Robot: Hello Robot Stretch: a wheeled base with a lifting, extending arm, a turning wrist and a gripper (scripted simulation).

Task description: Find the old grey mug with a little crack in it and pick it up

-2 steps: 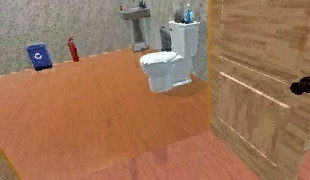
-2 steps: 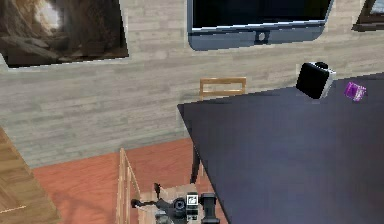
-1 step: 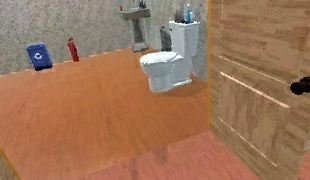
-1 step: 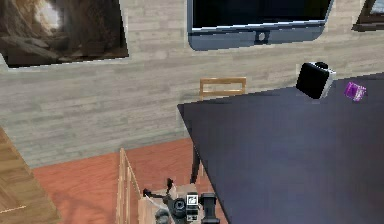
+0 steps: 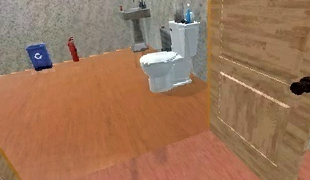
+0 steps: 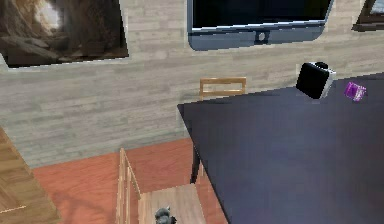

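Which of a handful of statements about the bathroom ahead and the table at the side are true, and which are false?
1. A white toilet stands in the room ahead. True.
2. A red fire extinguisher stands beside a blue bin. True.
3. A potted plant stands on the toilet's tank. False: a blue bottle stands there.
4. The table in the arm side view is white. False: it is dark.
5. A small purple thing lies on the table. True.
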